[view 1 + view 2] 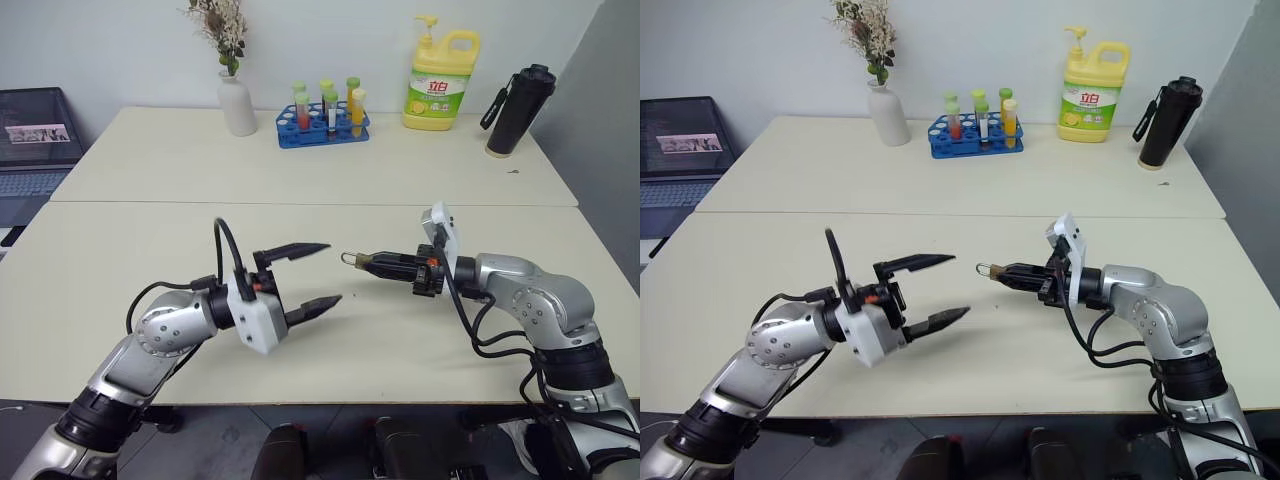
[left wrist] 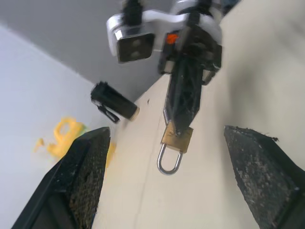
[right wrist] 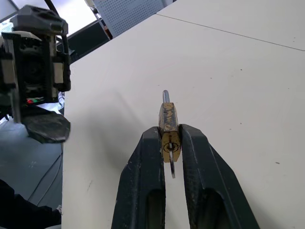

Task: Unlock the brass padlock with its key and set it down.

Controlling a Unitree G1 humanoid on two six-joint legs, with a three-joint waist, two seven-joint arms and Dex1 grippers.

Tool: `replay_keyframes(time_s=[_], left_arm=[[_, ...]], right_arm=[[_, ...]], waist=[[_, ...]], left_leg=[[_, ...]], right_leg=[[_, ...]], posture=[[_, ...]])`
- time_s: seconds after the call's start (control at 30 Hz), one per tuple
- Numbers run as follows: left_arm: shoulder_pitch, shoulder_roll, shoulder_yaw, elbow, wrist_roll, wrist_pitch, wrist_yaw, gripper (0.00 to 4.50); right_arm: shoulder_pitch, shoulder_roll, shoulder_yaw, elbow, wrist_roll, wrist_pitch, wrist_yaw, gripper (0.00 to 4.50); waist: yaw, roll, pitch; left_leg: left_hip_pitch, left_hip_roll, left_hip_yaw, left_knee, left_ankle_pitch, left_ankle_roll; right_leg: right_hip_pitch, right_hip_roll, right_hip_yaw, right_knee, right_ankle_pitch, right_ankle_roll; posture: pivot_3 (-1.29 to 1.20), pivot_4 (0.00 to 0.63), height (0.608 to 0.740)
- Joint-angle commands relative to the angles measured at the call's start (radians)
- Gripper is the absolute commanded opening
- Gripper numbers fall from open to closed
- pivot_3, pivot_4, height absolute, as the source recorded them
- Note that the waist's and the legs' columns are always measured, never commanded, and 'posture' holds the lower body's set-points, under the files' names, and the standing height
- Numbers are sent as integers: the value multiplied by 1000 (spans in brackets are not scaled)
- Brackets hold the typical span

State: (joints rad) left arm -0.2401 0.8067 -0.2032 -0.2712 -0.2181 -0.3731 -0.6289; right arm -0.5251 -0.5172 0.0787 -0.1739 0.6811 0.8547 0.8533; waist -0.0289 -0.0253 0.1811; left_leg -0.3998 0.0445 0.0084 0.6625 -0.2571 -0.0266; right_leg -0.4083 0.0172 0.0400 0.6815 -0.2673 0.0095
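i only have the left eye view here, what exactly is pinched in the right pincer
Observer: The right pincer is shut on the brass padlock, gripping its body from both sides, above the table.
Operator: is a key in it
Observer: Yes, the right wrist view shows a key in the keyhole at the padlock's bottom, between the fingers.
Operator: which way is the shackle facing
Observer: The left wrist view shows the silver shackle sticking out past the fingertips toward the left pincer, which is open and apart from it.
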Motion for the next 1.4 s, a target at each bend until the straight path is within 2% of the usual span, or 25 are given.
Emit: replay_keyframes(time_s=[0.03, 0.1, 0.17, 0.3, 0.33, 0.47, 0.83, 1.4], left_arm=[[-50, -2, 89, -58, -194, 289, -4, 2801], [-99, -8, 118, -48, -332, 499, -7, 2172], [-141, -37, 133, -16, -418, 590, -54, 1484], [-212, -104, 56, 101, -340, 591, -190, 192], [-217, -116, 57, 106, -334, 597, -202, 0], [-216, -151, 26, 125, -299, 609, -280, 0], [-213, -230, 40, 126, -244, 631, -318, 0], [-140, -193, 99, -47, -289, 755, -335, 0]], right_arm=[[-16, -29, -17, -31, -3, -34, 44, 141], [-15, -44, -3, -41, -11, -53, 72, 141], [-21, -44, -3, -55, -1, -55, 87, 141], [-29, -34, -14, -87, 21, -45, 96, 141], [-30, -33, -16, -90, 23, -42, 95, 141], [-21, -34, -23, -115, 43, -27, 90, 141], [-9, -42, -31, -134, 64, -3, 80, 141], [-10, -43, -21, -100, 49, -10, 89, 141]], waist=[[0, 0, 0], [-1, 0, 0], [-2, 0, 0], [-1, 0, 0], [0, 0, 0], [-1, 0, 0], [0, 0, 0], [-1, 0, 0]], left_leg=[[0, 0, 0, 0, 0, 0], [0, 0, 0, 0, 0, 0], [0, 0, -1, 0, 0, 0], [0, 0, 0, 0, 0, 0], [0, -1, 0, 0, 0, 0], [0, 0, 0, 0, 0, 0], [0, 0, 0, 0, 0, 0], [0, 0, 0, 0, 0, 0]], right_leg=[[0, 0, 0, 0, 0, 0], [0, 2, 0, 0, 0, 0], [0, 5, 0, 0, 0, 0], [0, 6, 0, -1, 0, 0], [0, 6, 0, -1, 0, 0], [0, 6, 1, -1, 0, 0], [0, 6, 1, -1, 0, 0], [0, 6, 1, -1, 0, 0]], posture=[[0, 150, 740], [0, 150, 740], [0, 150, 740], [0, 150, 740], [0, 150, 740], [0, 150, 740], [0, 150, 740], [0, 150, 740]])
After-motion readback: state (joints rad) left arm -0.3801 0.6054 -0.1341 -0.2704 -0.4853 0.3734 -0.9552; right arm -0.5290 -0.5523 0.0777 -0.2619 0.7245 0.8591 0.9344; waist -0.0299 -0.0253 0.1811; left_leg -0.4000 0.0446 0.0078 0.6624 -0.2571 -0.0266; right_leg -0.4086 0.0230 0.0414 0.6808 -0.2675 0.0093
